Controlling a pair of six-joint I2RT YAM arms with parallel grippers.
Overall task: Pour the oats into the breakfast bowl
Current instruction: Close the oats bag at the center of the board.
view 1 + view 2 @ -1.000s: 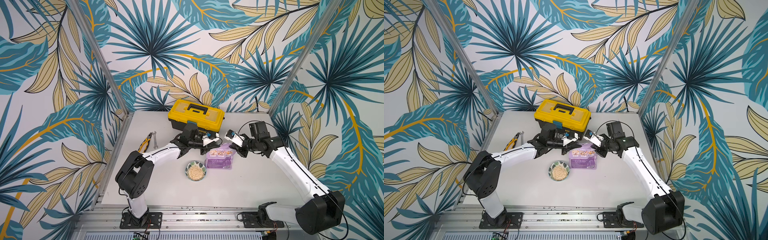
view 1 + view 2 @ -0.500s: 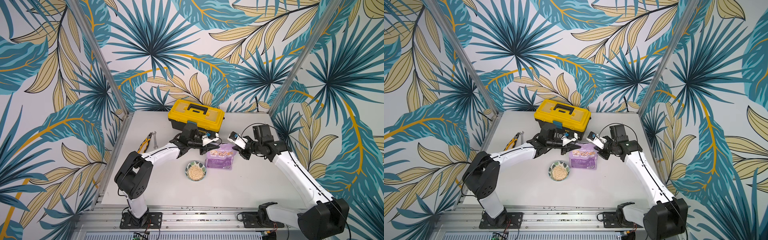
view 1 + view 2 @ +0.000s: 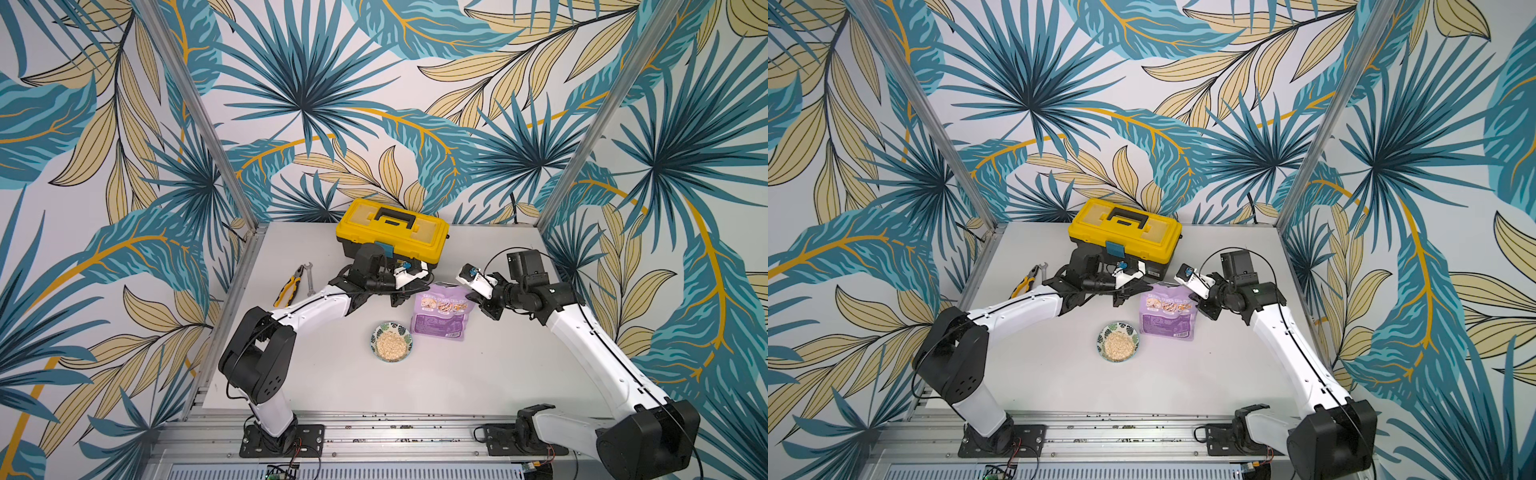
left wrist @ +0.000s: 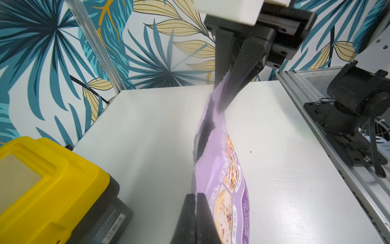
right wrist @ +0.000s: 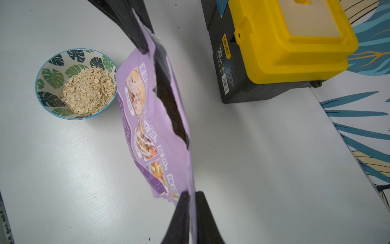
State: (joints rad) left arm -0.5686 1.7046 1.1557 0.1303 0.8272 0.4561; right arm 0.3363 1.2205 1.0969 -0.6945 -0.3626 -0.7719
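We see the light purple stand-up plastic pouch (image 3: 442,316) with food photos between the two arms, in front of the yellow-and-black plastic toolbox (image 3: 392,226) on the white bench (image 3: 498,365). The left jaws are closed on one top corner of it and the right jaws are slightly open around the opposite top corner. The top views only hint at these jaw positions. The wrist views settle them: in the left wrist view the pouch (image 4: 221,169) runs from between the near black fingers up to the right arm's fingers at its far corner. The right wrist view shows the same thing the other way round. Both wrist views also show the pouch's jagged, torn-open mouth, dark inside, which is hard to make out from above. We cannot tell whether its base rests on the bench.

The pale beige flaked oats (image 3: 391,345) lie heaped in the small round white ceramic bowl (image 3: 384,329) with green leaf print and bluish rim. It stands just beside the pouch's lower corner, on the left arm's side and nearer the arm bases. The right wrist view gives the oats (image 5: 88,90) and the bowl (image 5: 52,78) in detail, while the left wrist view does not take them in. Whether bowl and pouch touch we cannot tell.

Only the top views show the yellow-handled pliers (image 3: 291,286) and the small steel wrench (image 3: 308,276) lying side by side near the bench's left edge.
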